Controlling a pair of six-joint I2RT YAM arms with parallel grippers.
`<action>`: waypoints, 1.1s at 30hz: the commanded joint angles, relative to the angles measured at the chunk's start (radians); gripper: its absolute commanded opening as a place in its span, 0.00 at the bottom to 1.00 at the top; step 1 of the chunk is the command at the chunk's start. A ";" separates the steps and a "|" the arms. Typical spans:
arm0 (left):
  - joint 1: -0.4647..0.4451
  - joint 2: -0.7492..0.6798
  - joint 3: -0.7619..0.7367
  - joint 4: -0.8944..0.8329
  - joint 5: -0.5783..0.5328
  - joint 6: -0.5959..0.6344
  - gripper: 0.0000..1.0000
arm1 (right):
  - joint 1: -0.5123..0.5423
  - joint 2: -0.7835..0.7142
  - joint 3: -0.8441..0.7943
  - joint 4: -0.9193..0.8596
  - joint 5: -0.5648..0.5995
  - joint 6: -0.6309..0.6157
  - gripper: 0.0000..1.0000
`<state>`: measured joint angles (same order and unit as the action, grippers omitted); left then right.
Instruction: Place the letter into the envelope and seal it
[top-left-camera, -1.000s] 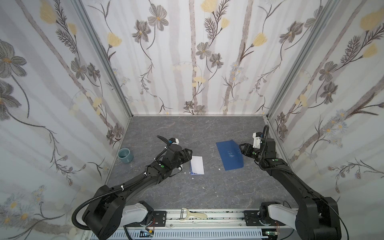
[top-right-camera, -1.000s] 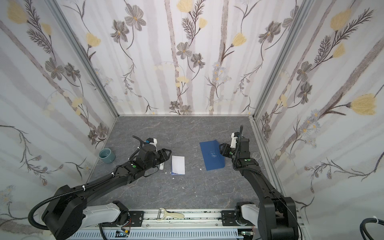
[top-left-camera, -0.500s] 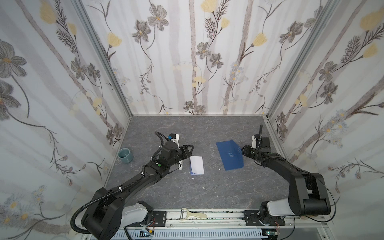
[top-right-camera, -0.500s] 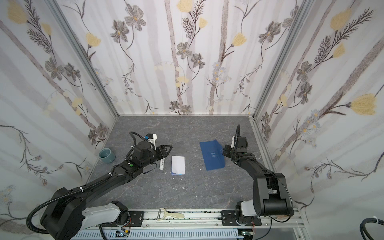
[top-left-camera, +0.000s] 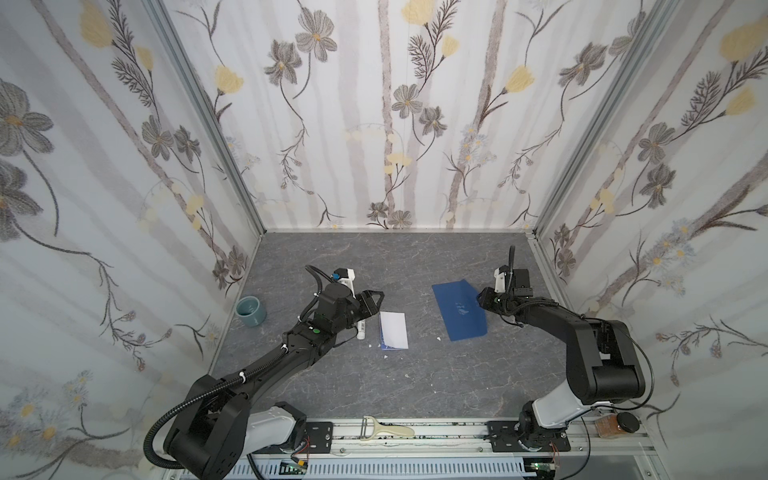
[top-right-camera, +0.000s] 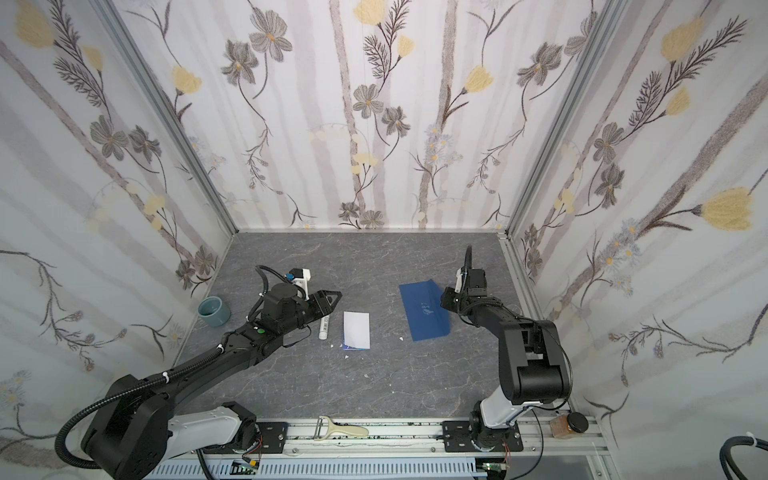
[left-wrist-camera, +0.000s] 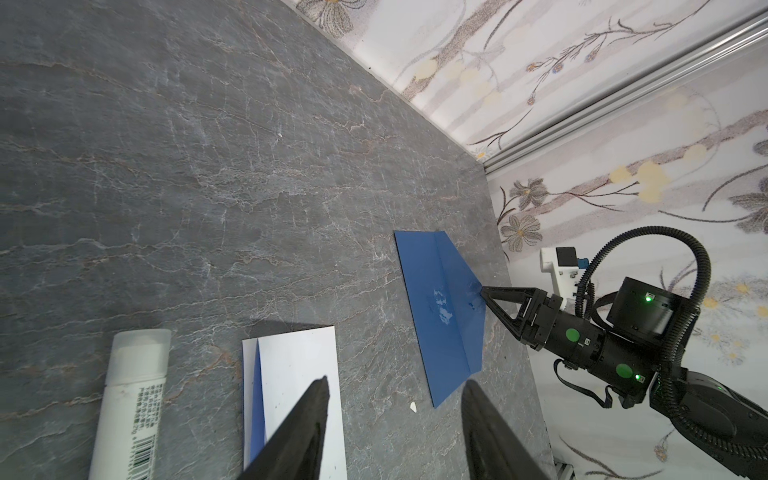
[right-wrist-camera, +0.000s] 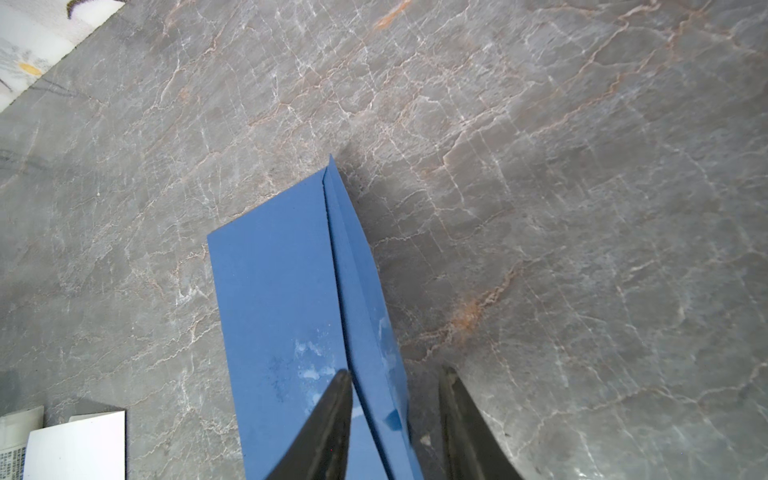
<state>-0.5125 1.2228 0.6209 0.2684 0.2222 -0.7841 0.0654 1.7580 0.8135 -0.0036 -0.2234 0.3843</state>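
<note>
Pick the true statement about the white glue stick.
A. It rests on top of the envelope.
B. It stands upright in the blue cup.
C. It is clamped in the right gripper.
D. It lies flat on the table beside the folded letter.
D: the glue stick lies on its side on the table right next to the letter, well apart from the envelope and the cup.

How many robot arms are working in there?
2. The left arm points at the white letter; the right arm has its right gripper at the blue envelope's flap. None looks hidden.
</note>
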 joint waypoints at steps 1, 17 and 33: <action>0.003 0.013 0.011 0.051 0.015 -0.006 0.53 | 0.004 0.017 0.017 0.027 -0.010 -0.003 0.35; 0.020 0.029 0.019 0.062 0.030 -0.015 0.53 | 0.020 0.037 0.033 0.003 -0.011 -0.007 0.00; 0.022 0.020 -0.002 0.080 0.043 -0.025 0.52 | 0.115 -0.230 -0.182 0.038 -0.053 0.118 0.00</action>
<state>-0.4938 1.2461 0.6216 0.3019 0.2626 -0.8017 0.1616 1.5692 0.6640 -0.0105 -0.2604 0.4442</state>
